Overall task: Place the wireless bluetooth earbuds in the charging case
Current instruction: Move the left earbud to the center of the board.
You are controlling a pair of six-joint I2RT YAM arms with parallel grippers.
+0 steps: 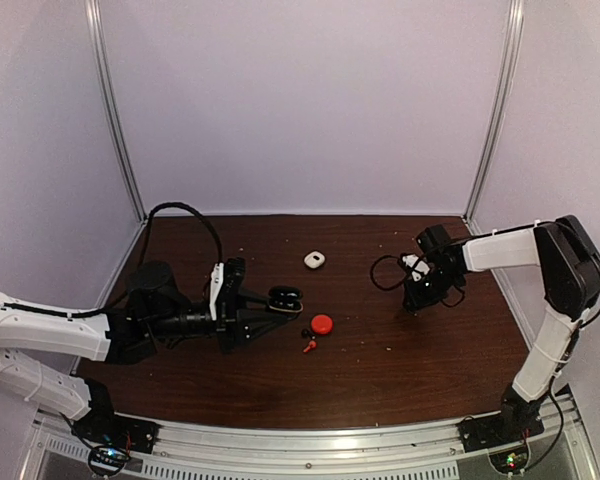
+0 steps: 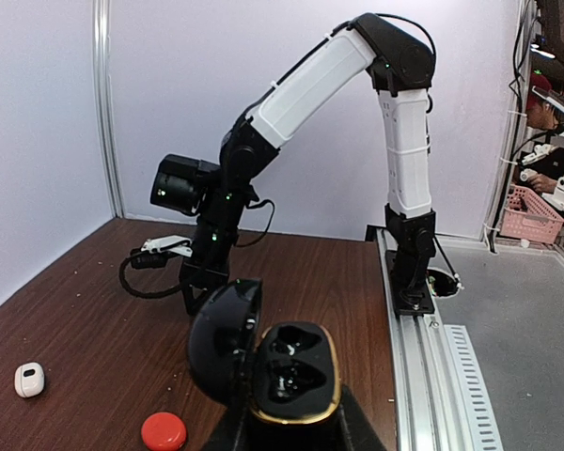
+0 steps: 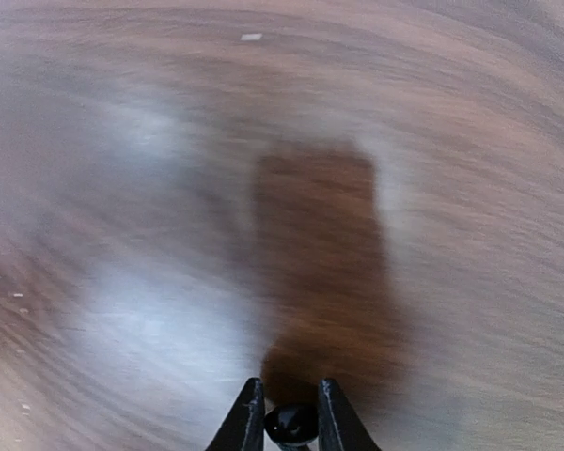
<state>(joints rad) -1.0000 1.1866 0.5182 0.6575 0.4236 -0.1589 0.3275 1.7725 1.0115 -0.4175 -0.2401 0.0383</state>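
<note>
The black charging case (image 2: 296, 362) sits at the lower centre of the left wrist view, lid swung back. Both wells look empty, so by my reading no earbud has gone in yet. The left gripper (image 1: 267, 305) is clamped on the case's lower body and holds it above the table (image 1: 380, 370), left of centre in the top view. At the bottom edge of the blurred right wrist view, the right gripper (image 3: 290, 390) is in sight, though the blur makes it uncertain whether its fingers hold a black earbud. That gripper sits low over the wood at the right of the top view, well apart from the open case. Carrying the earbud across and seating it are both left to do. A red earbud (image 1: 308, 347) lies loose near the red case (image 1: 322, 323) at centre. A white case (image 1: 314, 260) rests further up.
</note>
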